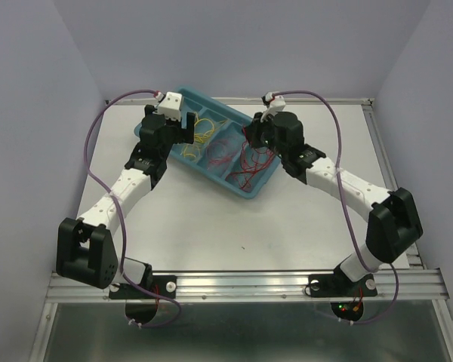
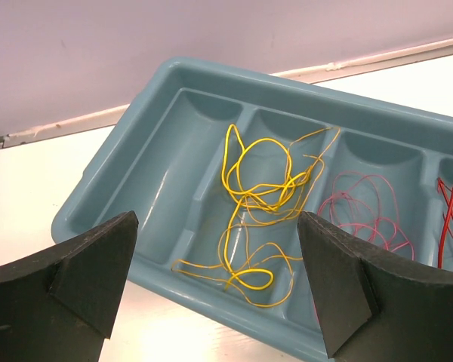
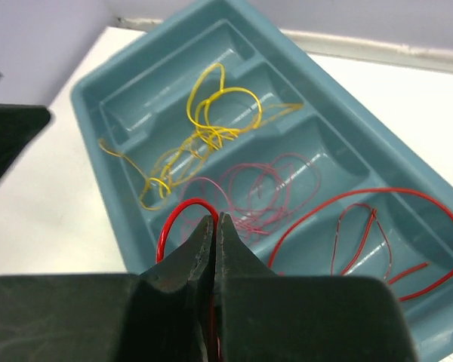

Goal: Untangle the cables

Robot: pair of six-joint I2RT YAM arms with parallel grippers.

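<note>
A teal divided tray (image 1: pixel 219 102) holds the cables. Yellow cables (image 2: pixel 257 192) fill the second compartment, thin pink cables (image 2: pixel 362 204) the one beside it, and red cables (image 3: pixel 340 207) the end one. My left gripper (image 2: pixel 217 219) hangs open over the tray's near rim, above the yellow bundle and touching nothing. My right gripper (image 3: pixel 215 219) is shut on a red cable (image 3: pixel 170 219), which arches out of the closed tips in a small loop above the pink cables (image 3: pixel 264 188). From above, the right gripper (image 1: pixel 253 139) sits over the tray's right half and the left gripper (image 1: pixel 172 132) over its left.
The tray (image 2: pixel 90 211) lies askew at the back of the white table (image 1: pixel 211 226), close to the rear wall. Its leftmost compartment (image 2: pixel 162 151) has nothing in it. Thick purple arm cables (image 1: pixel 94 151) arc beside both arms. A metal rail (image 1: pixel 249 283) runs along the near edge.
</note>
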